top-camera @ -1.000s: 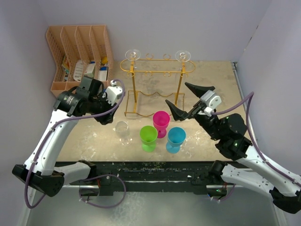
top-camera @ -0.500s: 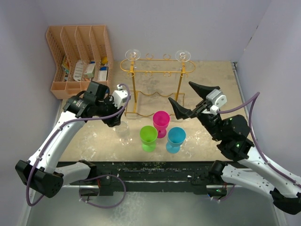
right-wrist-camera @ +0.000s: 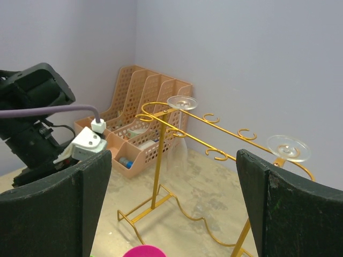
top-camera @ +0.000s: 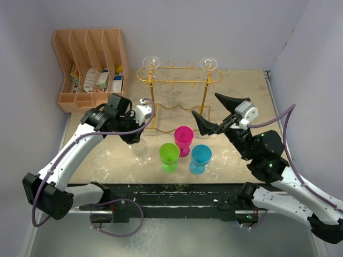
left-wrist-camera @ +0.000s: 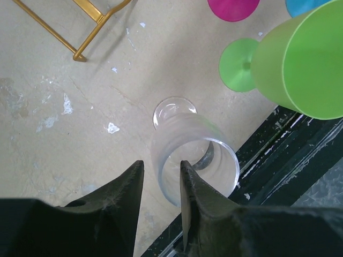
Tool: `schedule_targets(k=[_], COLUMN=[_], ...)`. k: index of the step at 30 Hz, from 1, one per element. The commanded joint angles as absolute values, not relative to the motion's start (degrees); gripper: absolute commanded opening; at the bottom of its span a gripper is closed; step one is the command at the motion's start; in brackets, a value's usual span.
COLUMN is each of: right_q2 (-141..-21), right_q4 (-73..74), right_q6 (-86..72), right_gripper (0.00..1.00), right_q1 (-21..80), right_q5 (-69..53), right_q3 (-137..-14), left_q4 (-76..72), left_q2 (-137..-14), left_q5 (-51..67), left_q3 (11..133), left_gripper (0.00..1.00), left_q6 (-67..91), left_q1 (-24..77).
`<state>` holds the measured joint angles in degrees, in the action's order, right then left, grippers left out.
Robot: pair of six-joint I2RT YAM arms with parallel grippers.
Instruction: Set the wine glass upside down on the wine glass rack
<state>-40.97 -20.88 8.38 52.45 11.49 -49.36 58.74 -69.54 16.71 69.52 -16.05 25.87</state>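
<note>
— Start overhead. What had changed?

— The left gripper (top-camera: 135, 138) had swung in from the left side of the worktop (top-camera: 104, 163). It had come down over the clear wine glass (top-camera: 141, 155), which stood upright near the front edge, just left of the green goblet (top-camera: 169, 155). The right gripper (top-camera: 217, 112) had hardly moved and was spread wide and empty, to the right of the pink goblet (top-camera: 184, 138).

— And the gold wire rack (top-camera: 179, 82)?

— It stood toward the back edge. A hung glass (top-camera: 151, 61) sat at one end of the top rail and a second at the other end. The loops between them were free.

— The left wrist view?

— The fingers (left-wrist-camera: 123, 195) had drawn closer together and straddled the near wall of the clear wine glass (left-wrist-camera: 209, 155). One was outside the bowl and the other seemingly inside it. I couldn't tell whether they had pinched it yet. A corner of the rack's base (left-wrist-camera: 80, 53) showed at the upper left.

— The right wrist view?

— Its fingers (right-wrist-camera: 53, 211) gaped with nothing between them. They faced the gold wire rack (right-wrist-camera: 161, 160), with the peach file organiser (right-wrist-camera: 142, 96) behind.

— What did that mean for the task?

— I judged that the grasp was only just being made. The lift, the turn upside down and the hanging on the rail were all yet to come.
</note>
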Motion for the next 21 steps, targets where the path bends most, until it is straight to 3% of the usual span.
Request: schedule_targets(k=[1,8,10,12,21], right_q2=[-40.0,-38.8,-38.7,-38.8,-40.0], right_q4=[-23.5,-23.0,-23.0,-23.1,-22.0], right_q6=[7.4,7.1,7.1,7.2,7.3], right_gripper=[1.0,1.0,1.0,1.0,1.0], right_q1=[52.5,52.5,52.5,52.5,52.4], right_q5=[13.0,13.8,14.0,14.1,15.5], right_q3=[-50.7,-50.0,-49.8,-49.7,-50.7], left_q4=[55.5,55.2,55.6,55.9,64.9], left_q2=[-70.1,-69.8,-69.6,-69.5,-66.3], left_q5=[14.9,12.6,12.5,12.1,13.6], left_q3=[68.8,67.6,67.8,68.0,74.7], left_gripper=[0.36,0.26,0.16,0.0,0.0], left_q6=[-16.8,-18.3,-18.8,-19.0,-21.0], left_q1=[26.5,26.8,26.8,26.8,28.5])
